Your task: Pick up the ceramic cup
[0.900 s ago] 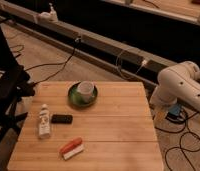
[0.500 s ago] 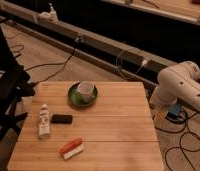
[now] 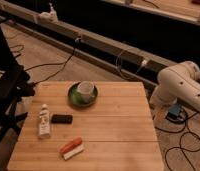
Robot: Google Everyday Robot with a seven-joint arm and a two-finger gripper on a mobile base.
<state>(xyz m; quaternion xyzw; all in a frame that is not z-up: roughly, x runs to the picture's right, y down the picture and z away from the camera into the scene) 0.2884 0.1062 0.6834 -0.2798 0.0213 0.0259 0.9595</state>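
Observation:
The ceramic cup (image 3: 85,89) is small, round and cream white with a wide mouth. It sits on a dark green saucer (image 3: 73,98) at the back middle of the wooden table (image 3: 113,132). The white arm (image 3: 182,86) shows, to the right of the table and beyond its right edge, well away from the cup. My gripper itself is in view at the arm's end.
A white bottle (image 3: 44,121), a small black block (image 3: 61,119) and a red and white object (image 3: 71,148) are on the table's left half. A black chair (image 3: 8,95) stands left of the table. Cables (image 3: 185,142) lie on the floor to the right.

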